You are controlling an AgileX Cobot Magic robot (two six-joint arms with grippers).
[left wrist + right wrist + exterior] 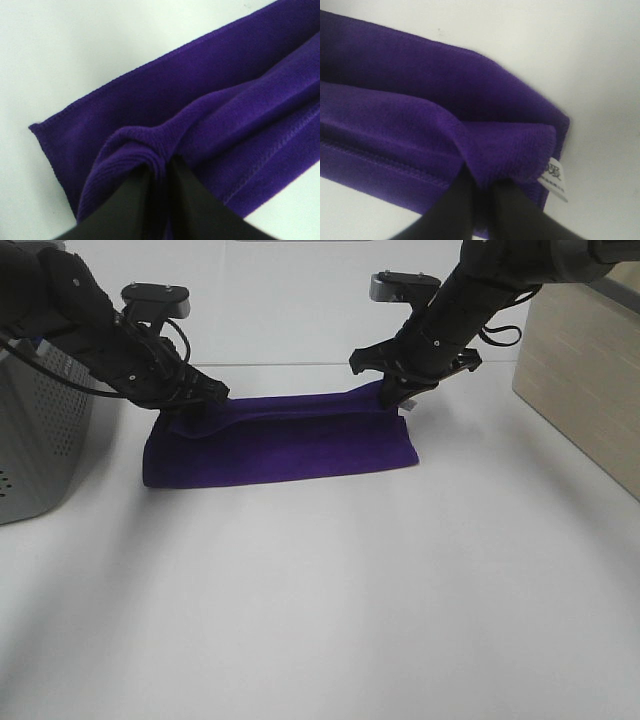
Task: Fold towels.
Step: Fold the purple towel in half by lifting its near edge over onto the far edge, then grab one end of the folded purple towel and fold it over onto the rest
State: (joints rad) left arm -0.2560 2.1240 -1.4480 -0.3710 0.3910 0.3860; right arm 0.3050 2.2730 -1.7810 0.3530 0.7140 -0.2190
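The deep purple towel (280,448) lies on the white table, doubled into a long strip. My left gripper (205,405) is shut on the towel's far left corner and holds it slightly raised. My right gripper (392,398) is shut on the far right corner, also lifted a little. The left wrist view shows dark fingers (192,200) pinching bunched purple cloth (200,110). The right wrist view shows dark fingers (512,205) pinching the cloth (420,100) next to the small white tag (554,179). The held edge stretches between both grippers above the lower layer.
A grey perforated metal box (35,430) stands at the left, close to my left arm. A light wooden cabinet (585,370) stands at the right. The white table (320,610) spreads in front of the towel.
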